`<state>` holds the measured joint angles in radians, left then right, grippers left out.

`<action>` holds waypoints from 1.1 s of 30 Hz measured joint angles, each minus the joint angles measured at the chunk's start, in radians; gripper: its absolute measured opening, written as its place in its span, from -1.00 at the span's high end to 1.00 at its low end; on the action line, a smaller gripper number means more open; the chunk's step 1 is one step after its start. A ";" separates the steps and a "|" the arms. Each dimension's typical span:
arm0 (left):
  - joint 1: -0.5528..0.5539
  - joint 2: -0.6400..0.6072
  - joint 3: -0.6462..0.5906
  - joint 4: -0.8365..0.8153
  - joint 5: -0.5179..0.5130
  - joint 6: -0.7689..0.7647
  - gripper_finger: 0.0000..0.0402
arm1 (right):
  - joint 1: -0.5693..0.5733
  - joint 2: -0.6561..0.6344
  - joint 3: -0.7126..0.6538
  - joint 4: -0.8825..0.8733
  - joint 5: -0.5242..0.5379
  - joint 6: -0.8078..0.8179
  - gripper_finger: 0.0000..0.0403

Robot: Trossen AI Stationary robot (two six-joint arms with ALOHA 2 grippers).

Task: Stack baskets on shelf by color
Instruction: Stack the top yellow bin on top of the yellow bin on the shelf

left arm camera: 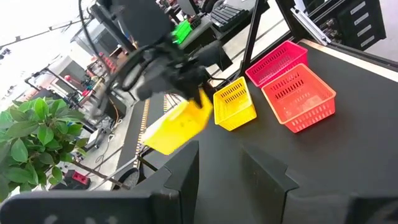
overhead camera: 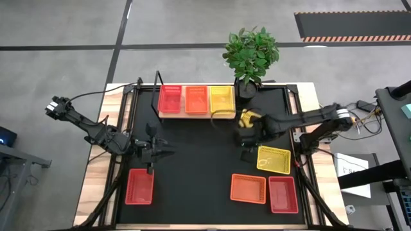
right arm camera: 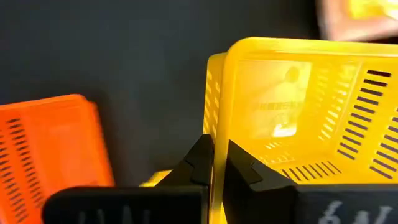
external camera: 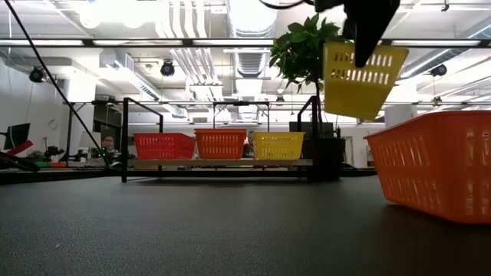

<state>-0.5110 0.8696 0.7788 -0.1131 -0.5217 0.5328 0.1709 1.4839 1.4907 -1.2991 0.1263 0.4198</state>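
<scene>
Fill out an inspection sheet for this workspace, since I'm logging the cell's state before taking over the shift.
Surface: black tabletop, bare between the baskets.
Job's things: shelf holds a red basket, an orange basket and a yellow basket, side by side. Loose on the tabletop: a red basket at near left, a yellow one, an orange one and a red one at near right. One yellow basket is in the air.
Clutter: potted plant beside the shelf.
Grippers: right gripper shut on the lifted yellow basket's rim; left gripper open, empty.
Cables: one along the left arm.
Surroundings: grey floor, lab room behind.
</scene>
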 joint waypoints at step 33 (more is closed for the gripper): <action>0.000 -0.013 -0.001 -0.062 0.005 -0.038 0.52 | -0.347 0.601 0.763 -0.164 0.167 -0.695 0.96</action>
<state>-0.5114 0.8562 0.7780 -0.1753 -0.5171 0.4945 -0.1763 2.0853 2.2542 -1.4627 0.2934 -0.2747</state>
